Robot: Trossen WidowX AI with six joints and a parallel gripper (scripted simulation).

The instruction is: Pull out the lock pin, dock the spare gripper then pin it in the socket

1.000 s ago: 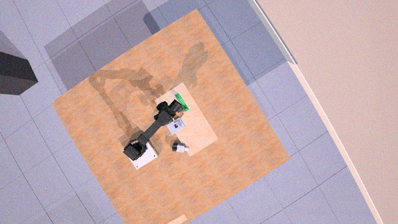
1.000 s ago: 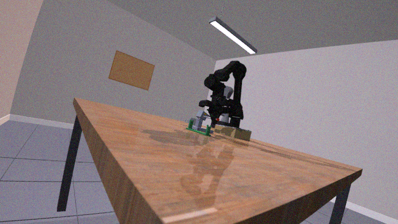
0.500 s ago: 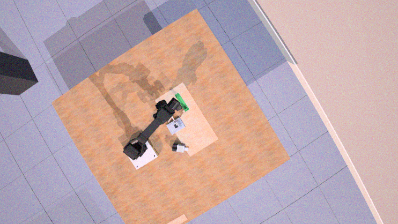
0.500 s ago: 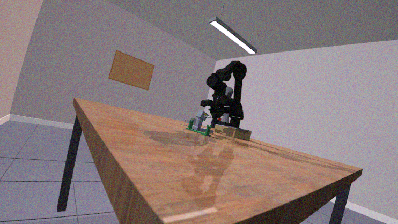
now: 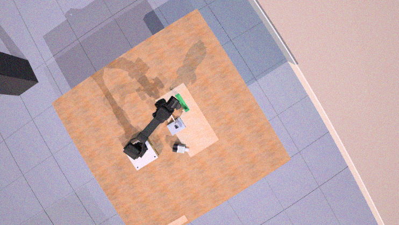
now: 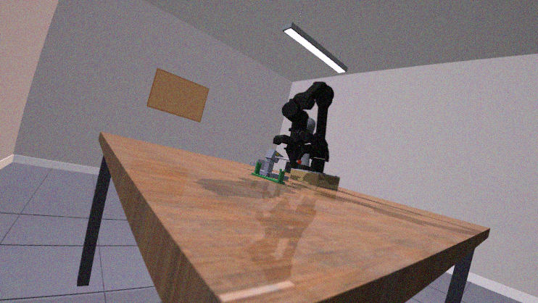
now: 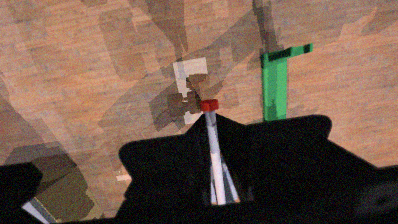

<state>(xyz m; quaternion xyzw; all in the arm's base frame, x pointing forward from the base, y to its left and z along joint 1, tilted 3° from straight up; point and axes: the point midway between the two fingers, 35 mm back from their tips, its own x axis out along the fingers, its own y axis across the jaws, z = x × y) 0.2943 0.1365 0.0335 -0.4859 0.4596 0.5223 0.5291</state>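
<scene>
My gripper (image 6: 291,159) (image 7: 208,117) is shut on the lock pin's shaft, just below its red head. The lock pin (image 6: 299,162) (image 7: 210,105) has a pale thin shaft, lying roughly level in the exterior view. Its far end reaches the grey mount (image 5: 171,129) (image 6: 267,166); how deep it sits in the socket is hidden. In the top view the fingertips are hidden under the arm. The spare gripper (image 5: 180,148), white and black, is on the table on the other side of the mount from my gripper.
A green rack (image 5: 182,102) (image 6: 269,178) (image 7: 275,95) with an upright at each end is on the table close to my gripper. The arm's base stands on a block with a white top (image 5: 143,161) (image 6: 316,180). A bright patch of light lies across the table (image 5: 245,134).
</scene>
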